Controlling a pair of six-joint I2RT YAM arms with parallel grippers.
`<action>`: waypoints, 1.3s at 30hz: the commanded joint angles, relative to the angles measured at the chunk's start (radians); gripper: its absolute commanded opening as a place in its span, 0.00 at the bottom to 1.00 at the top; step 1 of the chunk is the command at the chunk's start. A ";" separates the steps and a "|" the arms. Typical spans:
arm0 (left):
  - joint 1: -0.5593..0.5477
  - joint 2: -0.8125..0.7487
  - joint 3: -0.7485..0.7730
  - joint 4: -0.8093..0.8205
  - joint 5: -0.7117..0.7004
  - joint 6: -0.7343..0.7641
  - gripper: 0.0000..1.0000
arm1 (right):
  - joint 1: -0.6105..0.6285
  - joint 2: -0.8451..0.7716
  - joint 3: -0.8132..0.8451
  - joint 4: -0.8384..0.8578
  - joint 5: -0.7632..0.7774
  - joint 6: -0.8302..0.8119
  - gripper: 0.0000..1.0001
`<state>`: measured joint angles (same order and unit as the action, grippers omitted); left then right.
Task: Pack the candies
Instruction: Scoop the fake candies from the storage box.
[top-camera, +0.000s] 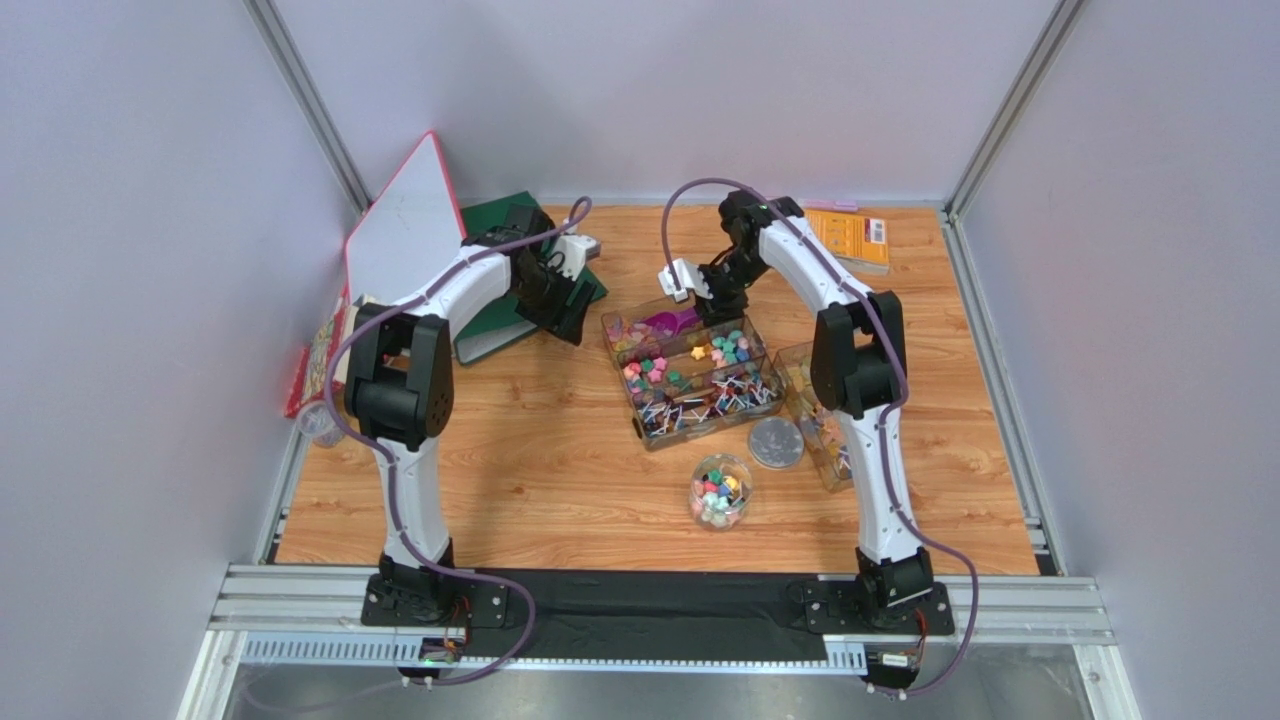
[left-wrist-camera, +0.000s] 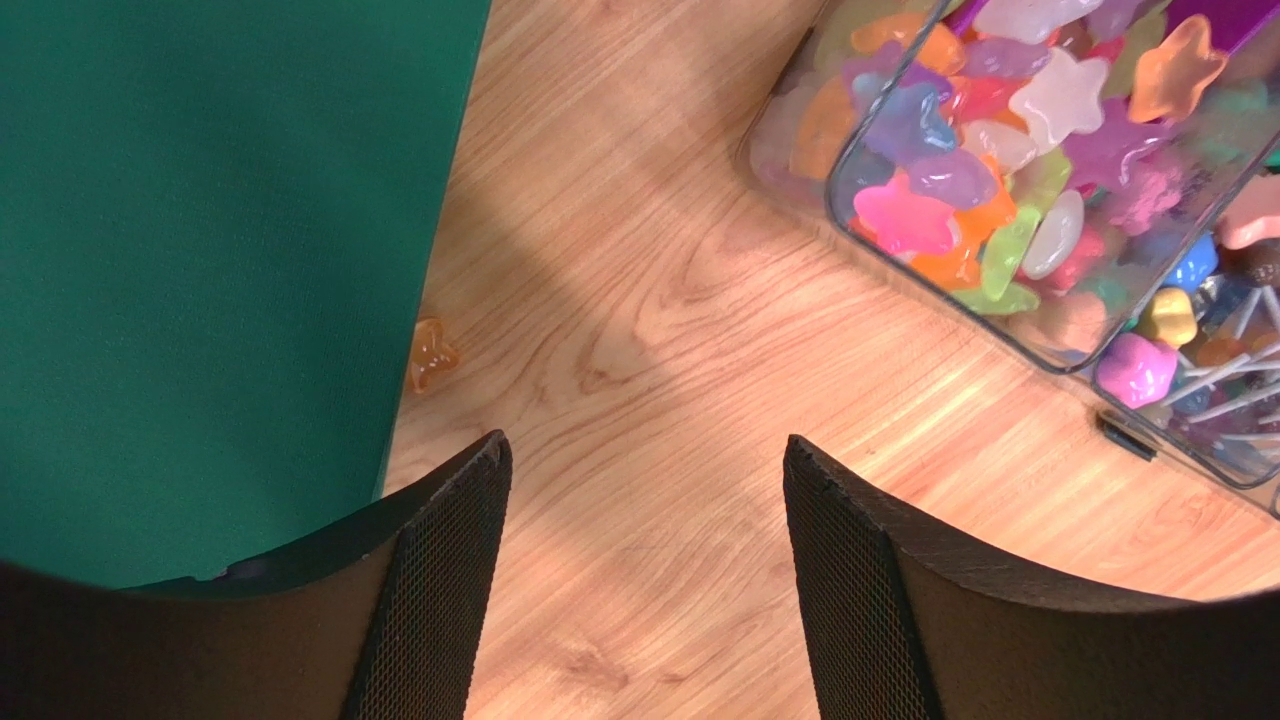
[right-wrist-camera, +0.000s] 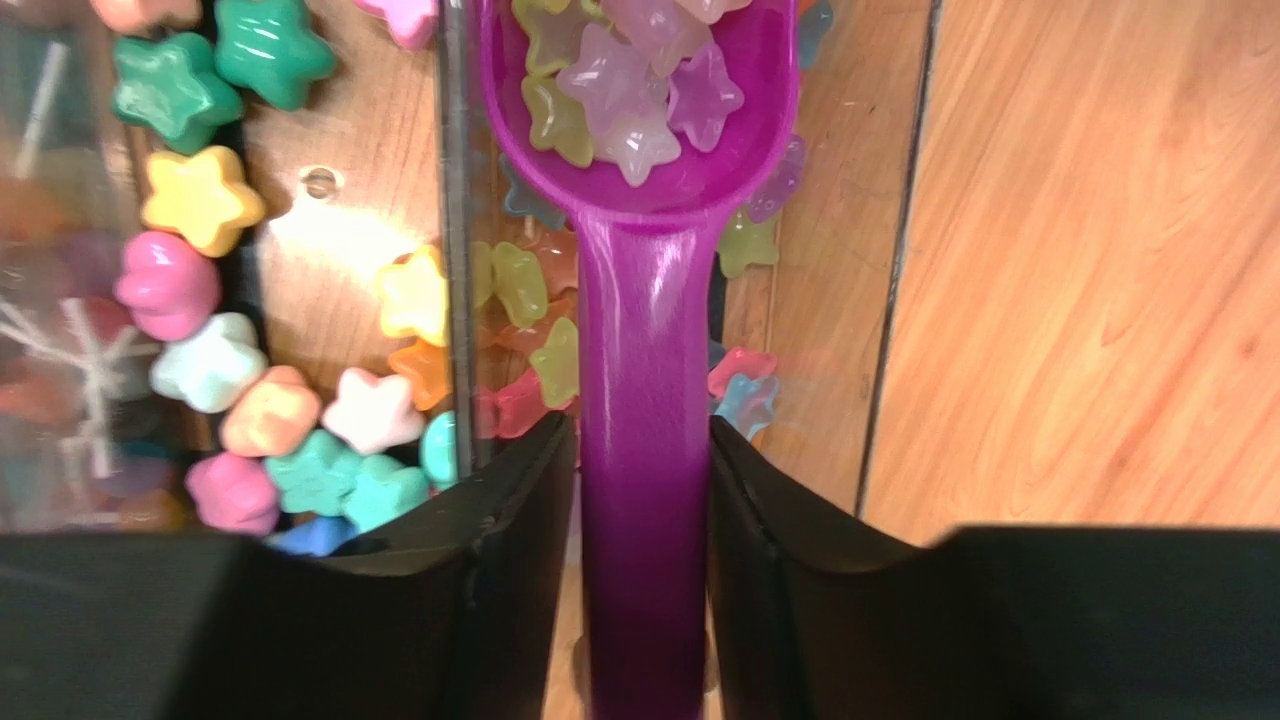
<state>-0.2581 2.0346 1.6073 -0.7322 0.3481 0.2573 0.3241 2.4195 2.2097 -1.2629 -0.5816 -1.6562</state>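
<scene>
Candies (top-camera: 694, 375) in mixed colours, some on white sticks, fill a clear divided tray (top-camera: 649, 432) at mid-table. A purple scoop (right-wrist-camera: 646, 375) lies over the tray's far compartment with several pale star candies (right-wrist-camera: 631, 83) in its bowl. My right gripper (right-wrist-camera: 643, 435) straddles the scoop's handle, with a thin gap on each side, so it is slightly open. More candies (right-wrist-camera: 226, 368) lie beneath it. My left gripper (left-wrist-camera: 646, 465) hangs open over bare wood, left of the tray (left-wrist-camera: 842, 180) of candies (left-wrist-camera: 977, 165). One orange candy (left-wrist-camera: 433, 353) lies against the green board (left-wrist-camera: 196, 255).
A small round clear jar (top-camera: 720, 491) with candies stands in front of the tray, its lid (top-camera: 777, 443) beside it. Another clear tray (top-camera: 824, 428) sits behind the right arm. A green board (top-camera: 504, 225), a red-edged white board (top-camera: 403, 225) and an orange box (top-camera: 849, 236) line the back.
</scene>
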 joint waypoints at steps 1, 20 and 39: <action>0.005 0.009 0.037 -0.022 -0.009 0.042 0.73 | 0.001 0.032 -0.019 -0.306 0.019 -0.063 0.47; 0.005 0.030 0.057 -0.027 0.026 0.030 0.73 | 0.035 0.013 0.045 -0.382 0.005 -0.034 0.40; 0.005 0.027 0.051 -0.024 0.017 0.036 0.73 | 0.047 0.035 -0.064 -0.185 -0.018 0.228 0.00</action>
<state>-0.2584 2.0636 1.6264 -0.7517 0.3569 0.2771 0.3607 2.4336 2.1971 -1.2930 -0.5709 -1.5539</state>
